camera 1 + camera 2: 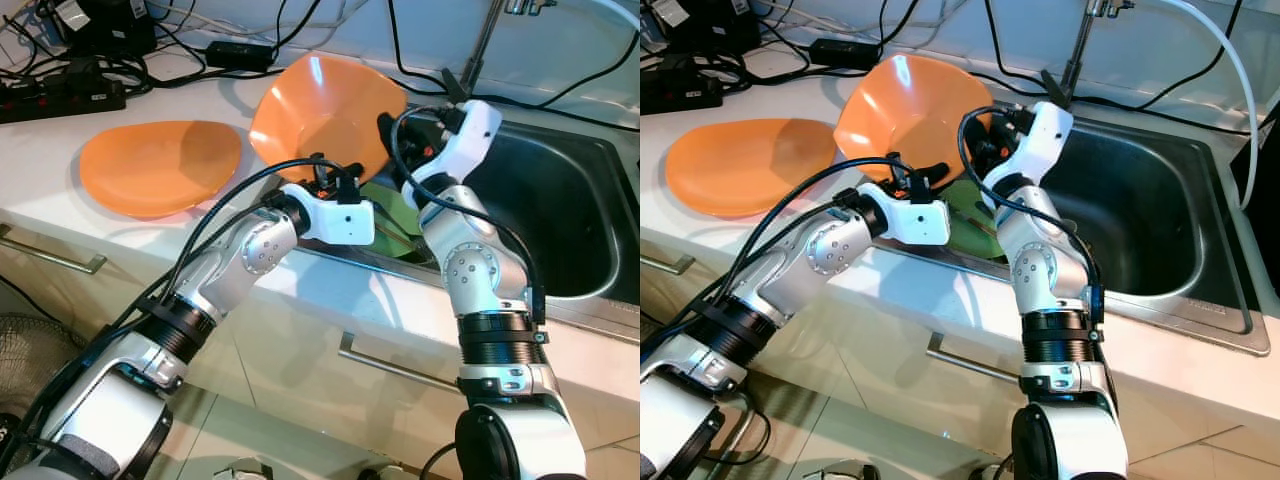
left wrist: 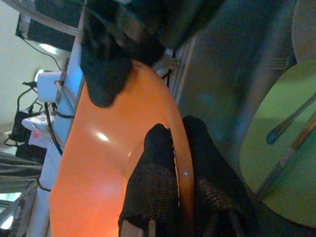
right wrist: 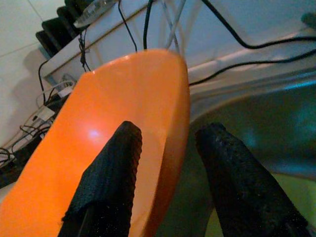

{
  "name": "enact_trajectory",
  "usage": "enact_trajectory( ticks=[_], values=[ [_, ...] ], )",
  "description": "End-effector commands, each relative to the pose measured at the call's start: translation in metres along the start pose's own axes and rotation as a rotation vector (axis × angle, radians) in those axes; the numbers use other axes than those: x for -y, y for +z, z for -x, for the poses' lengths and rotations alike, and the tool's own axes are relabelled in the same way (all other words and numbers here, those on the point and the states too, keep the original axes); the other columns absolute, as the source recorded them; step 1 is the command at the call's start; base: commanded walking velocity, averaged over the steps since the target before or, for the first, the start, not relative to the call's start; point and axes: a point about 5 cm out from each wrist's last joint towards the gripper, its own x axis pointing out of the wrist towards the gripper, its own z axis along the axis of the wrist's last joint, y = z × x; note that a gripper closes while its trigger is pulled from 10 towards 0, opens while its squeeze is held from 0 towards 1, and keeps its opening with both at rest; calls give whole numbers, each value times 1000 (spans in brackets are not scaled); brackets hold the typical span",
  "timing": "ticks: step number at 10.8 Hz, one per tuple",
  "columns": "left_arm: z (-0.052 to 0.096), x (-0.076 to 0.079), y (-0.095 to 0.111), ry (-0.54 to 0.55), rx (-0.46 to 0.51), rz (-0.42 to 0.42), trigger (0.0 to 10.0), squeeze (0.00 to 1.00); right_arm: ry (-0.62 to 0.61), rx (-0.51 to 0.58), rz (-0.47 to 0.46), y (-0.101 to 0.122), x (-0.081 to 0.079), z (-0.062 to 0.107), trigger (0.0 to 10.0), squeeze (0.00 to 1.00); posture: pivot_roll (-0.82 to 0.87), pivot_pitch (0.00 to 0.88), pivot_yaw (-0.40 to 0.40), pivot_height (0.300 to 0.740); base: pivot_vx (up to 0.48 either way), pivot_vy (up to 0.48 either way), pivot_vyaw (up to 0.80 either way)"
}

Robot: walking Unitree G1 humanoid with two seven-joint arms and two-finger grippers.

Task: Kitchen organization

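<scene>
An orange plate (image 1: 320,105) stands tilted on edge at the sink's left rim. My left gripper (image 2: 175,131) is shut on its lower rim, one finger on each face. My right gripper (image 3: 170,133) is at the plate's sink-side rim; it is open, with its fingers (image 3: 111,168) astride the rim and a gap on the outer side. A second orange plate (image 1: 160,165) lies flat on the counter to the left. A green plate (image 2: 281,163) with cutlery on it lies in the sink below the tilted plate.
The steel sink (image 1: 570,210) opens to the right, with the faucet (image 1: 480,45) behind it. Power strips (image 1: 60,95) and cables crowd the back of the counter. Drawer handles (image 1: 400,368) run along the cabinet front. A fan (image 1: 30,350) stands on the floor at lower left.
</scene>
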Motion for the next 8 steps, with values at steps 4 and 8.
enact_trajectory(
  ticks=[4, 8],
  values=[
    [-1, -5, 11, 4, 60, -26, 10000, 0, 12, -5, 4, 2, -4, -2, 0, 0, 85, 41, -18, 740, 0, 0, 0],
    [0, -6, 10, 4, 58, -36, 10000, 0, 6, -8, -7, 1, -3, -2, 0, 0, 87, 43, -19, 740, 0, 0, 0]
  ],
)
